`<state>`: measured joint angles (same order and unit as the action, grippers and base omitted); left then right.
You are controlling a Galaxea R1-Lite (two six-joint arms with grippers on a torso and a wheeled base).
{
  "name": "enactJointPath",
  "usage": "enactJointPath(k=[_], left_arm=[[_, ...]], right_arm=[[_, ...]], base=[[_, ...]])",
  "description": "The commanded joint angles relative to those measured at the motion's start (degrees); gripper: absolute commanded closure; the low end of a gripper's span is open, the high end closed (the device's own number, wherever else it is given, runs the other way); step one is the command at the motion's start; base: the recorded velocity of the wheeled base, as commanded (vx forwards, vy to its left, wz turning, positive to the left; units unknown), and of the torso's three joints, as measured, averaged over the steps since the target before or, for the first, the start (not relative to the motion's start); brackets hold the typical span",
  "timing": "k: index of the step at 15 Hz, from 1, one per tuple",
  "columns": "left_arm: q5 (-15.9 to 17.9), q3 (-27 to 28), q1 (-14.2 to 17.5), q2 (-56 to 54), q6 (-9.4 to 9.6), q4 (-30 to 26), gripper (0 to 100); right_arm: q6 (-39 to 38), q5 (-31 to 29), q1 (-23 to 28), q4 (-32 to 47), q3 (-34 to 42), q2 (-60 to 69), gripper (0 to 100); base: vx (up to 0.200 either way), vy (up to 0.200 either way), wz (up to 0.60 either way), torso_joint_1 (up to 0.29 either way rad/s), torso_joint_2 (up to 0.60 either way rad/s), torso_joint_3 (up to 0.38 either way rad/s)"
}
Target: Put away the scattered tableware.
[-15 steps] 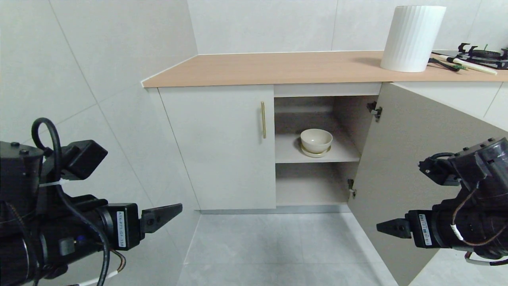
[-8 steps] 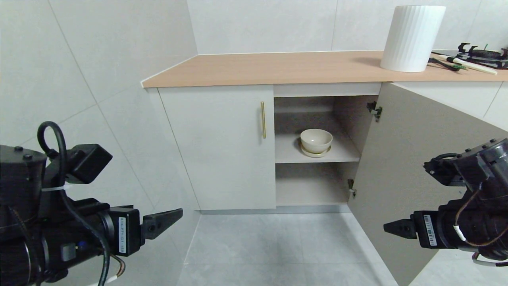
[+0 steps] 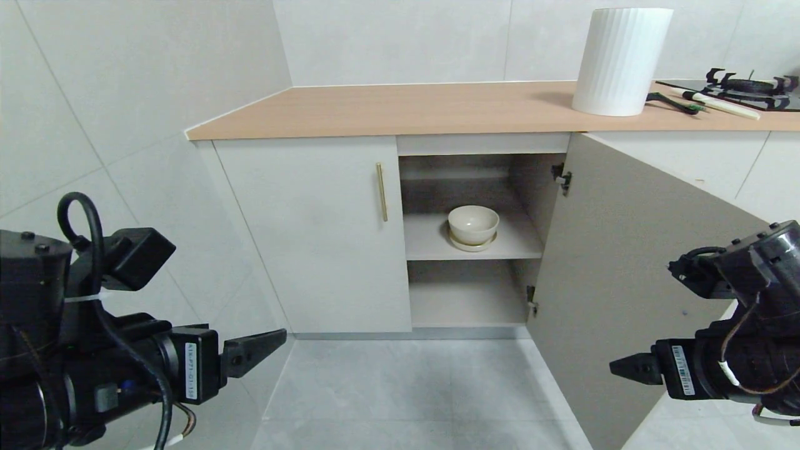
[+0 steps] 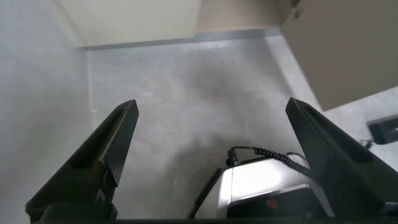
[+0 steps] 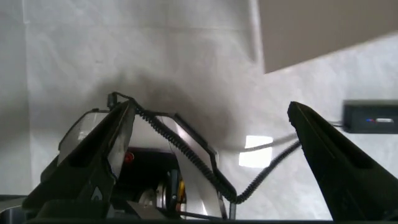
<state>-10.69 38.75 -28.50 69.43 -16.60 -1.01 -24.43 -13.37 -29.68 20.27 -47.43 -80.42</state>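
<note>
Can make out only the rim of the plate point(image 3: 472, 245) beneath the cream bowl point(image 3: 473, 224), both resting on the shelf point(image 3: 431, 242) inside the cabinet point(image 3: 481, 144), and cannot see past the cabinet's closed door point(image 3: 312, 231), nor the far end of the stove point(image 3: 744, 84) cut off at the edge of the desk point(image 3: 406, 106) atop the cabinet. Finds the left claw point(image 4: 210, 109) and the right claw point(image 5: 211, 107) low over the floor point(image 3: 406, 387) in front of the cabinet, well apart from the bowl, left before the closed door, right before the swung-out door point(image 3: 612, 262), each spread wide and holding nothing.
</note>
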Motion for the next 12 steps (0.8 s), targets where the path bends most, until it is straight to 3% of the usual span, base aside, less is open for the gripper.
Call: enactJointPath(k=[1, 4, 8, 12], left_arm=[[0.0, 0.0, -0.1, 0.1, -0.01, 0.0, 0], [0.0, 0.0, 0.0, 0.1, -0.01, 0.0, 0], [0.1, 0.0, 0.0, -0.1, -0.01, 0.0, 0], [0.1, 0.0, 0.0, -0.1, -0.01, 0.0, 0]], right_arm=[[0.0, 0.0, 0.0, 3.6, -1.9, 0.4, 0], [-0.1, 0.0, 0.9, 10.6, -5.5, 1.4, 0], [0.0, -1.1, 3.9, 20.3, -11.3, 7.0, 0], [2.0, -1.0, 12.1, 20.9, -13.8, 8.4, 0]], base=[[0.0, -0.2, 0.0, -0.007, 0.01, 0.002], [0.0, -0.2, 0.0, 0.004, 0.0, 0.001], [0.0, 0.0, 0.0, 0.0, 0.0, 0.0], [0.0, 0.0, 0.0, 0.0, 0.0, 0.0]])
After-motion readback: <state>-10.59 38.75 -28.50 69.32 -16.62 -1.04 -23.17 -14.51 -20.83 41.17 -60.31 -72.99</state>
